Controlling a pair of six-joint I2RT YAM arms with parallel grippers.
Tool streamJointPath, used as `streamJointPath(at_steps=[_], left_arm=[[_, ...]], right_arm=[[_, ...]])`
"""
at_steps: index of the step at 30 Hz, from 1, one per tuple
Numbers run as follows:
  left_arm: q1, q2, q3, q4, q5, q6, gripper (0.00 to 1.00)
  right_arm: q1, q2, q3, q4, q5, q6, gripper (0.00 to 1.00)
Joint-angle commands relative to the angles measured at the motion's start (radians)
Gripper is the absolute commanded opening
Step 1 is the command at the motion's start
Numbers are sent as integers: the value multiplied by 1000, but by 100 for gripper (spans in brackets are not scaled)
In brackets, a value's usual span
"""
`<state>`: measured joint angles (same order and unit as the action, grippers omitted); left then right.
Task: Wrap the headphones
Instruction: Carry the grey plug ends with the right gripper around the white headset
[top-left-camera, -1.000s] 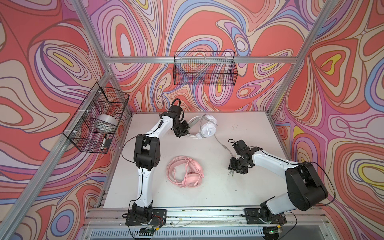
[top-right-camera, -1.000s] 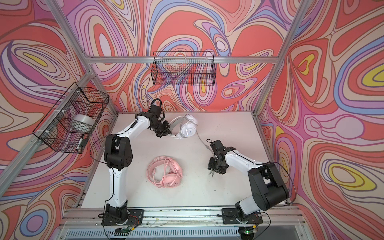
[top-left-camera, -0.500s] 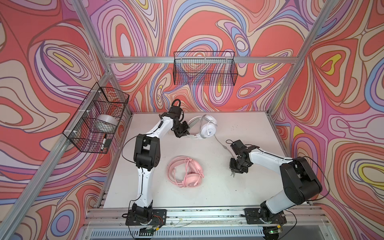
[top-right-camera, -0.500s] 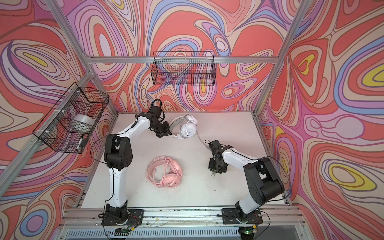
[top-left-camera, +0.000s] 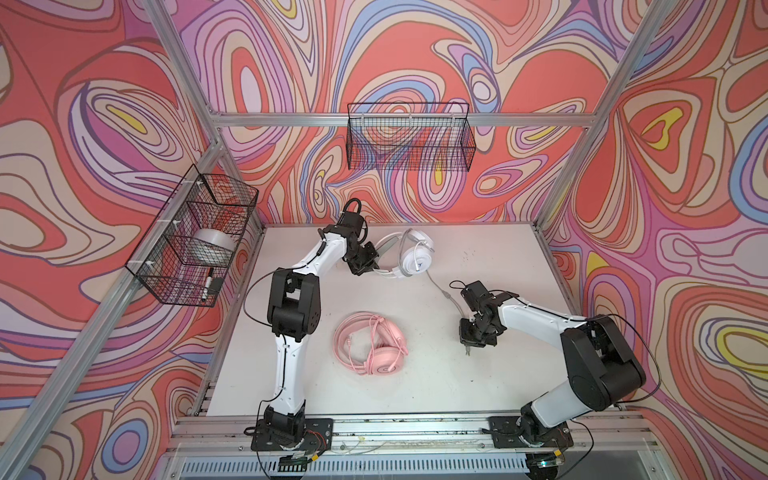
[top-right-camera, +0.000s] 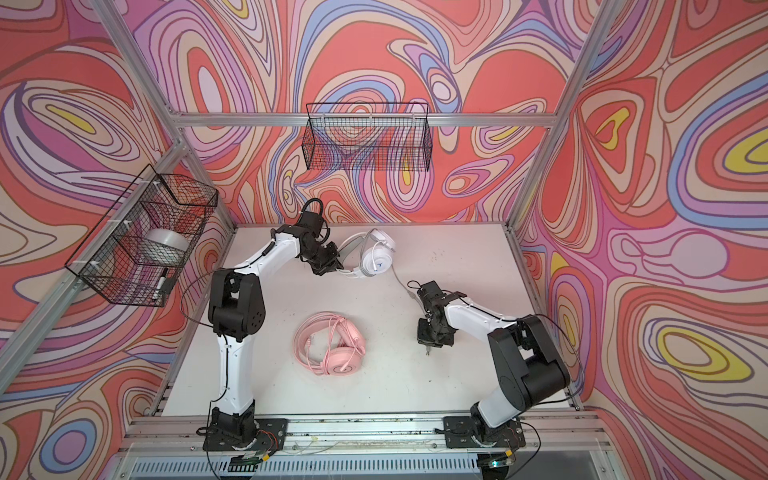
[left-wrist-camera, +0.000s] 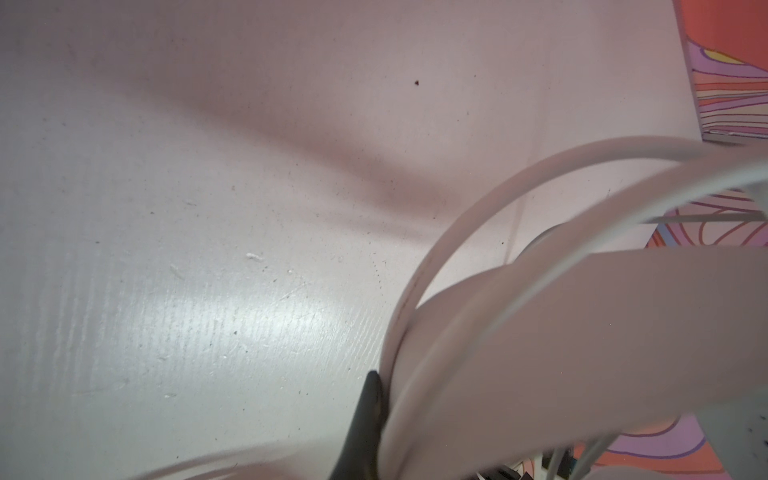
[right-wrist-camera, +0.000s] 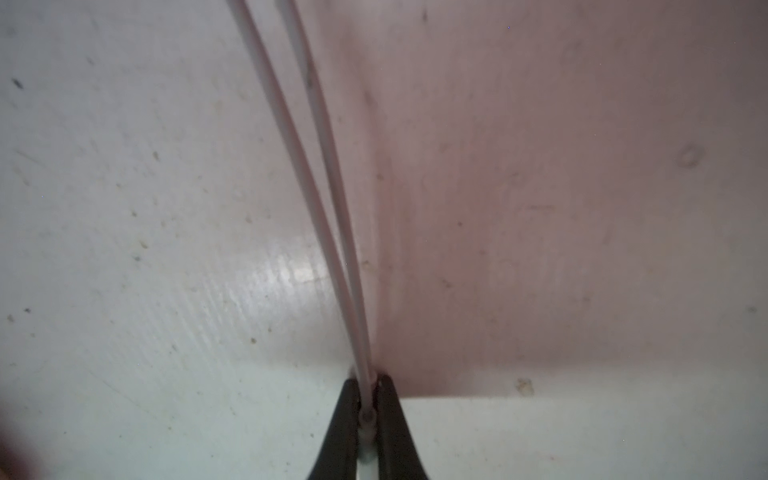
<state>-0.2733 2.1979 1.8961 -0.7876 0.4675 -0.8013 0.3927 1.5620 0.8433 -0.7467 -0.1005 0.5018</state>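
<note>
**Pinching the grey cable to continue the white headset's wrap**

Both arms are working on the white over-ear headset, which lies at the far middle of the pale tabletop. The left claw is clenched on its curved white headband. The right claw, right of centre, is pinched tight on the thin grey cable that trails from the earcup towards it.

The step in hand looks like a later stage of winding: the cable is caught, and turns already lie around the headset by the earcups. Next, the right arm would need to carry the cable back to the headset and loop it round while the left steadies the frame.

The pink over-ear headset lies bundled at the front middle, seemingly already wrapped.

Counted, there are two headsets, two claws and two black wire baskets.
</note>
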Motion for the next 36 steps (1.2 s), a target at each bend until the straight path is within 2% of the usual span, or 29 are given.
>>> streamJointPath(at_steps=[1, 5, 11, 18, 26, 31, 36], left_arm=[[-1, -47, 12, 36, 13, -34, 0], [-1, -47, 27, 30, -9, -61, 0], [-1, -49, 35, 39, -58, -118, 0], [-6, -33, 75, -33, -133, -100, 0], [-13, -22, 88, -88, -219, -70, 0], [-15, -7, 90, -118, -245, -50, 0], [-24, 3, 111, -164, -287, -7, 0]], right_arm=[[16, -55, 15, -51, -53, -112, 0], [32, -105, 72, -112, -83, -194, 0], [70, -177, 119, -134, -191, -260, 0], [102, -233, 225, -155, -314, -347, 0], [123, -192, 424, -338, -408, -547, 0], [123, -182, 503, -355, -477, -605, 0], [123, -161, 583, -359, -466, -651, 0]])
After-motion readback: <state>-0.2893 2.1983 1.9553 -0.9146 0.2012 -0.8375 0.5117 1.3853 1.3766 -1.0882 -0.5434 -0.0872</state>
